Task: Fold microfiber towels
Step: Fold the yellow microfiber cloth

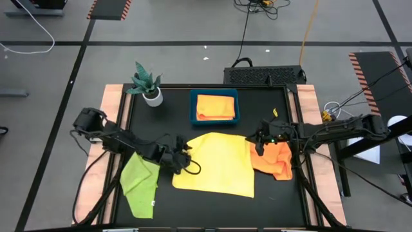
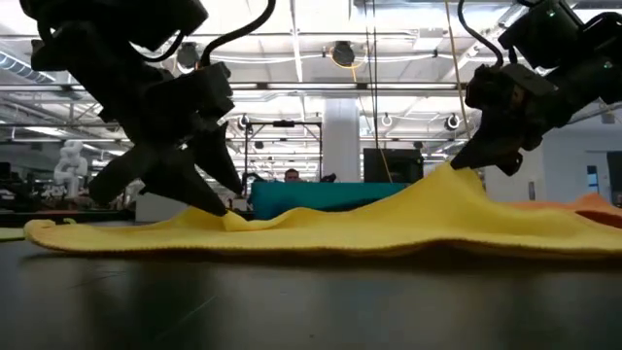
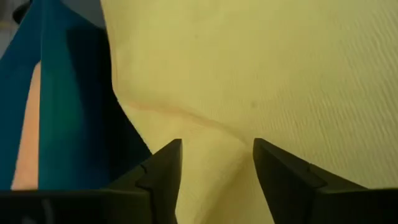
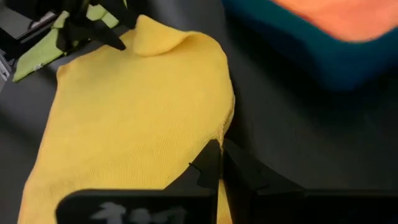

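Observation:
The yellow towel (image 1: 215,164) lies spread in the table's middle. My left gripper (image 1: 182,158) is open, its fingertips down at the towel's left far corner, where the cloth curls up (image 4: 155,37). My right gripper (image 1: 257,143) is shut on the towel's right far corner, which it lifts into a peak (image 2: 452,173). A lime green towel (image 1: 138,183) lies at the near left. An orange towel (image 1: 275,162) lies bunched under my right arm. My left gripper has its open fingers (image 3: 165,177) slanting down onto the yellow towel near its left far corner, with a raised ridge of cloth (image 3: 217,134) between them. Whether they pinch it I cannot tell. The towel lies on the table there. My right gripper pinches the yellow towel's right edge near its far corner (image 4: 225,134) between its two shut fingers, coming from the table's right and slanting down. That corner is lifted off the table; the rest of the towel slopes down and lies flat.
A blue tray (image 1: 194,106) with a folded orange towel (image 1: 215,106) stands at the far middle. A small potted plant (image 1: 148,85) stands at the far left. Bare black table shows along the near edge.

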